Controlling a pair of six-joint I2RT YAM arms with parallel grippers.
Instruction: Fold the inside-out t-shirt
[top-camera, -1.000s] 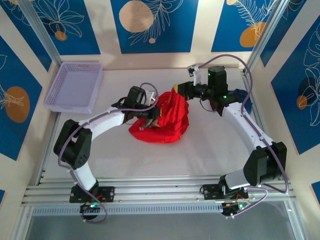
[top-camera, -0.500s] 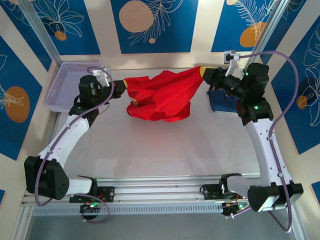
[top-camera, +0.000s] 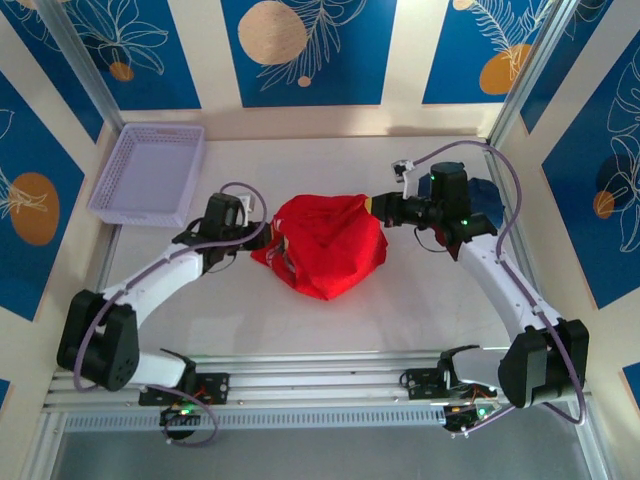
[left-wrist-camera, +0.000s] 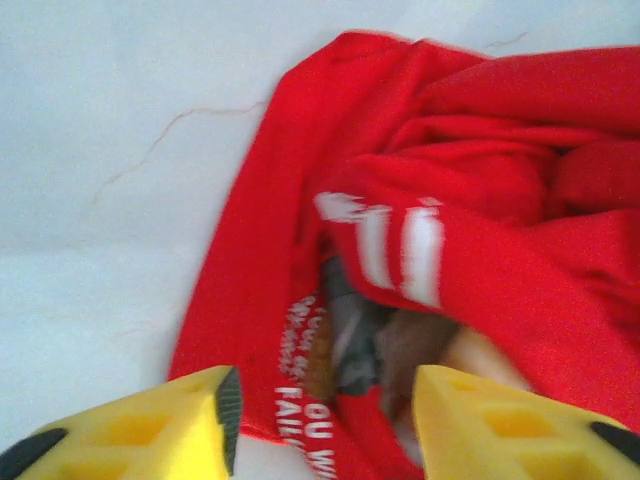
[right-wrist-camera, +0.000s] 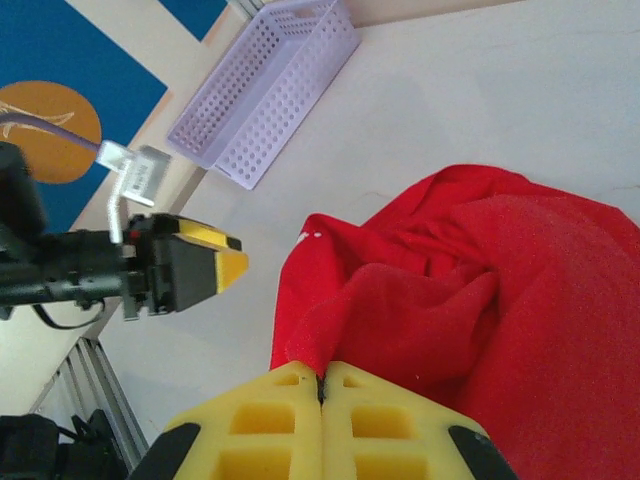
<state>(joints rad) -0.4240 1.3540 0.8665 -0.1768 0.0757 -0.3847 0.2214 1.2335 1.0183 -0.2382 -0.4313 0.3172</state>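
White tabletop (top-camera: 400, 310) ringed by blue flower-print panels (top-camera: 300, 55): you see the inside-out t-shirt (top-camera: 326, 243) bunched in a red heap at mid-table. The right gripper (top-camera: 381, 210) is clamped on a fold at its far right edge, apparently to anchor that corner, and the left gripper (top-camera: 266, 240) sits at the left edge, fingers apart about the printed hem. Little seems to obstruct spreading: the lavender basket (top-camera: 150, 172) stands well apart at far left, but the dark navy garment (top-camera: 484, 194) lies just beyond the right wrist.

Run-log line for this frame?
bright red cloth t-shirt: bunched | left gripper: open at its edge | right gripper: shut on a fold
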